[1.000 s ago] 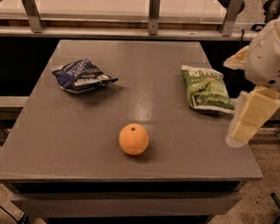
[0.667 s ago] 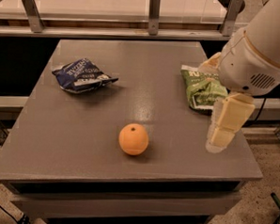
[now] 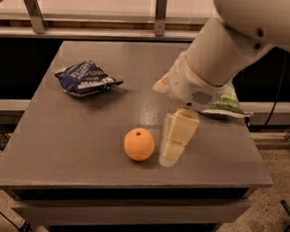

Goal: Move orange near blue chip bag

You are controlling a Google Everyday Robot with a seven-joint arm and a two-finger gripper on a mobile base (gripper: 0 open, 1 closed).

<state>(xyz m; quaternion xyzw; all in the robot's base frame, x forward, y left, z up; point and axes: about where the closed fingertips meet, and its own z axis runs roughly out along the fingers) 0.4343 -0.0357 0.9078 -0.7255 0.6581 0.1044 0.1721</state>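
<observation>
Tool [image 3: 171,149] just right of orange [image 3: 139,144]

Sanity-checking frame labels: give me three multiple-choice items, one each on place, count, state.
1. The orange lies: A) by the back edge B) near the table's front edge, beside the tool C) on the floor
2. Chip bags on the table: A) one B) three C) two
3. The orange is: A) resting on the table, ungrasped B) lifted C) peeled

Key: 1 B, it sits front-centre next to the tool. 2 C, the blue chip bag and a green chip bag half behind the arm. 3 A, it rests on the table, apart from the tool.
</observation>
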